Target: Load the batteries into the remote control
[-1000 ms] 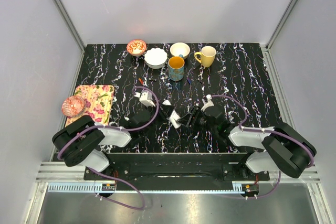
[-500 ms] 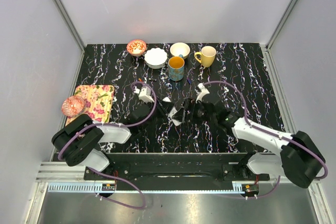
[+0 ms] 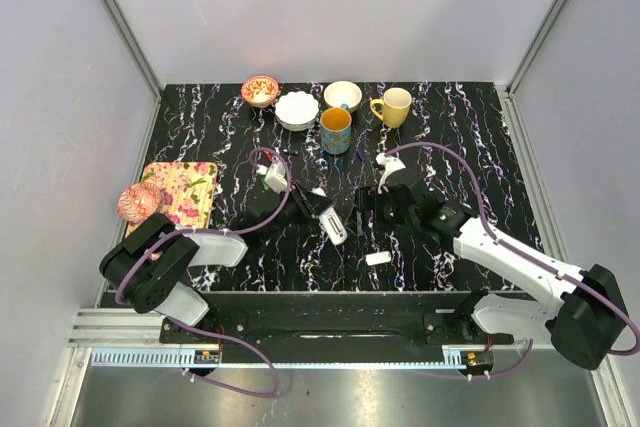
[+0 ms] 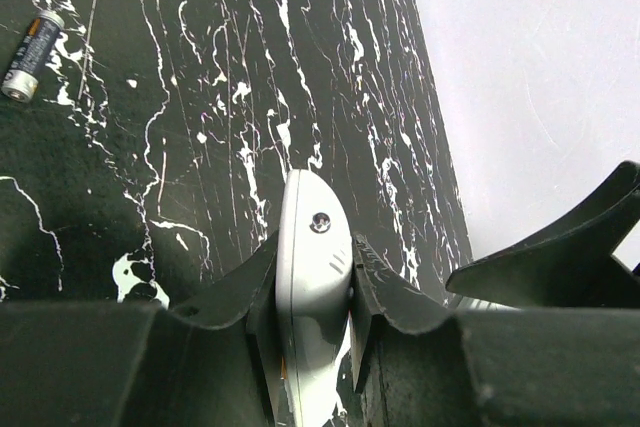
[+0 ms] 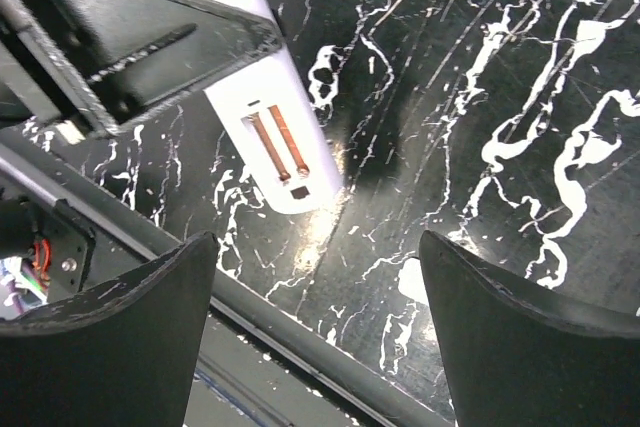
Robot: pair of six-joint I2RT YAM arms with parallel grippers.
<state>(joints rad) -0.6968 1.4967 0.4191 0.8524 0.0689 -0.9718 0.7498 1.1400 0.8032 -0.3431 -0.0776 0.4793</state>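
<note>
The left hand (image 4: 314, 257) clamps the remote control (image 5: 285, 152) — its middle hidden — while the right hand (image 5: 315, 252) gapes empty.

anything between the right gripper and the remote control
Just bare table between the right gripper and the remote control, clearest in the right wrist view.

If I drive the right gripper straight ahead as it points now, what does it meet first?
Probably the contact end of the remote control, clamped in the left gripper, just left of centre for the right gripper. Depth is unclear; it could pass it and meet the table.
</note>
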